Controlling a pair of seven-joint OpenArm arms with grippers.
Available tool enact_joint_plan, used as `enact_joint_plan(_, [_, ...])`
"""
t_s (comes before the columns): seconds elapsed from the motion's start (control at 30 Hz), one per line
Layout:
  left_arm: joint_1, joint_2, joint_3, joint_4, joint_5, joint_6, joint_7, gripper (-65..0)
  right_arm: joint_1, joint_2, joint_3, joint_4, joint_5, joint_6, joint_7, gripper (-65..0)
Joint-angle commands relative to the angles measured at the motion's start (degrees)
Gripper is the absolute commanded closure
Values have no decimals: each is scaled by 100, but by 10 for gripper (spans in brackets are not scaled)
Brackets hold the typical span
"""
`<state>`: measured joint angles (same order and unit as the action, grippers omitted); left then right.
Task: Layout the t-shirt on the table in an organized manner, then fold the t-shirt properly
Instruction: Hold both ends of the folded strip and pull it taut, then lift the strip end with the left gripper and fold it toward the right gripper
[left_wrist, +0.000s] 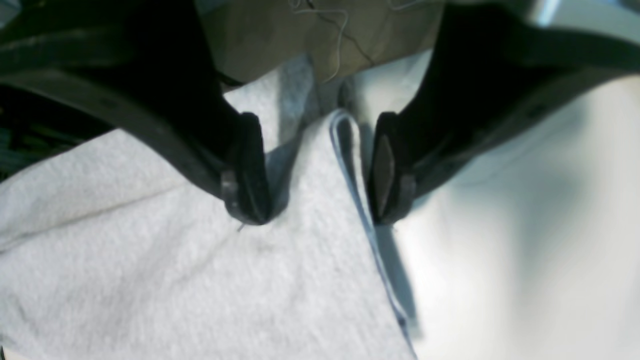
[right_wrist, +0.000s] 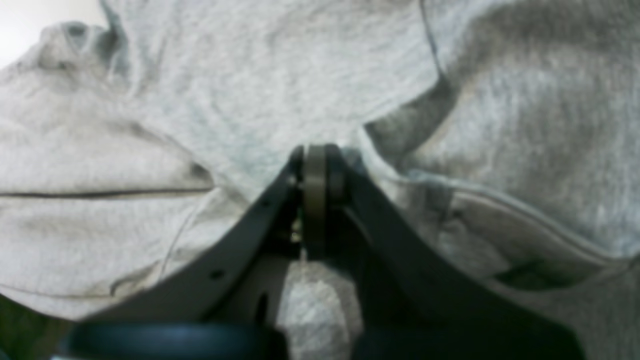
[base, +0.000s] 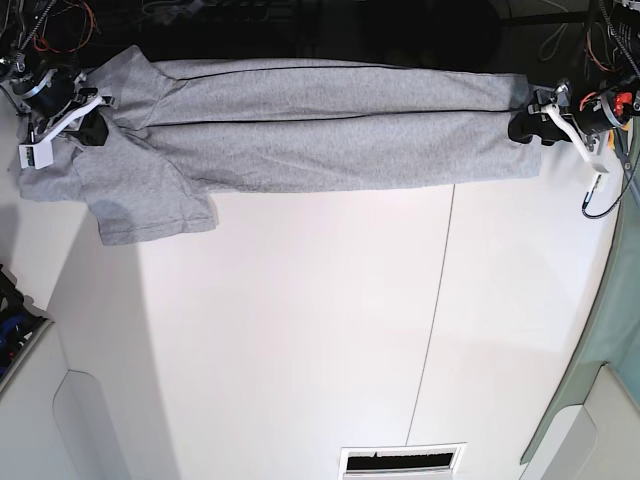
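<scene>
The t-shirt (base: 300, 125) is lying stretched lengthwise along the table's (base: 300, 330) far edge, folded in a long band. The right gripper (right_wrist: 316, 165) is clenching the sleeve end; the left gripper (left_wrist: 320, 170) is standing released over the hem. Cross-folding is remaining.

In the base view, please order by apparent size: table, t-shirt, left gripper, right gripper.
1. table
2. t-shirt
3. left gripper and right gripper: both look similarly small, so I do not rank them.
</scene>
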<state>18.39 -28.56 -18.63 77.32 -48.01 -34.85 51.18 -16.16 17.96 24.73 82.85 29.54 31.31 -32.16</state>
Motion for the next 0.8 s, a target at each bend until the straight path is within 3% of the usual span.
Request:
enact_joint_plan(0.0, [24,-46,-13,50,57,-48,120,-361,44,94,35,76,114,24,109,0])
enact_joint_plan(0.13, [179,48,-13,50,-411,-515,175,-361,44,94,35,76,111,26,107,0])
enact_joint_plan(0.2, [264,125,-13,50,-669,-515,173,-344,55,92,35,76,129,24,109,0])
enact_joint_plan(0.27, [278,190,-11,50,-741,-515,177,-234,59,92,35,76,197,24,109,0])
enact_joint_plan(0.37, [273,201,-9,50,-737,-515,-33,-12,57,92,35,76,339,44,107,0])
enact_joint_plan(0.47, [186,201,-9,50,-640,-515,-387,0,59,94,35,76,348,46,109,0])
enact_joint_plan(0.77, [-994,188,-9,48,437,-306,-455,0,254,109,105,101,531,42,125,0])
